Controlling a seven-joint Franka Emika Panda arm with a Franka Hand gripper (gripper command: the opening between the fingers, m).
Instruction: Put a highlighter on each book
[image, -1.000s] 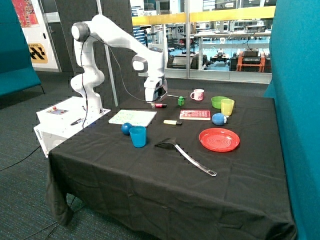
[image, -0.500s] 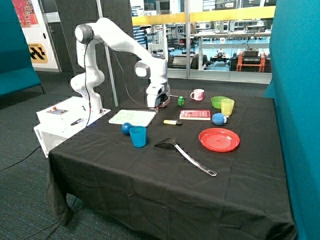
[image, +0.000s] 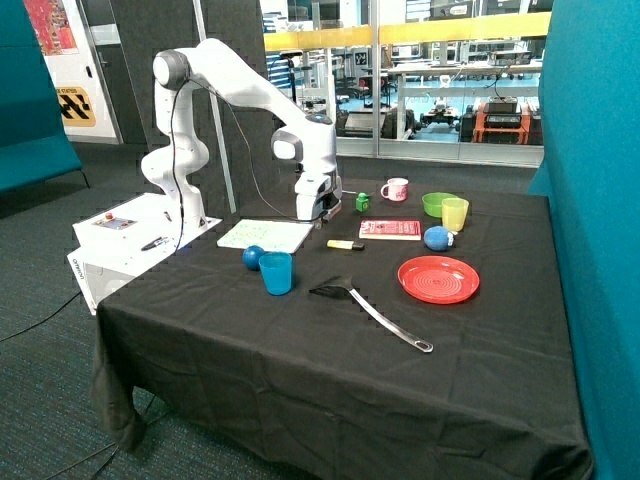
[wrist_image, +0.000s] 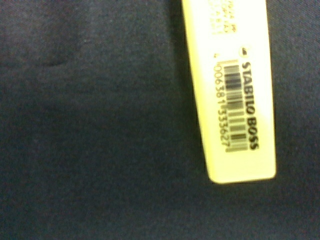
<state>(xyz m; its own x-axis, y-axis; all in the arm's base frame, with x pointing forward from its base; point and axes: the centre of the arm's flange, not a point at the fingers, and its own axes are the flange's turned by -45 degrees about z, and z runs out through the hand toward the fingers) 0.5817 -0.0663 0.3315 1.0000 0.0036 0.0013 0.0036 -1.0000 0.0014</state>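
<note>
- We see the claw lowered close to the bench, at the far corner of the white book and near the green cube. We cannot tell whether it is wide, narrow or holding anything.
- The yellow highlighter lies flat on the black cloth in the gap between the two books. It touches neither of them and is just on the near side of the claw.
- In the wrist view, a pale yellow highlighter body with a barcode lies on dark cloth. Its squared end is in view, with bare cloth along one long edge and past that end.
- The red book lies flat, with its far edge facing the pink mug. A blue ball sits just beside its short edge.
- Neither book has a highlighter on it, and both covers are uncovered.
- Beside the white book's near edge stand a second blue ball and a blue cup, close together.
- The green bowl and yellow cup stand together towards the far corner of the bench.
- The red plate and the spatula lie nearer the camera than the books. A broad strip of bare cloth runs from them to the bench's front edge.
</note>
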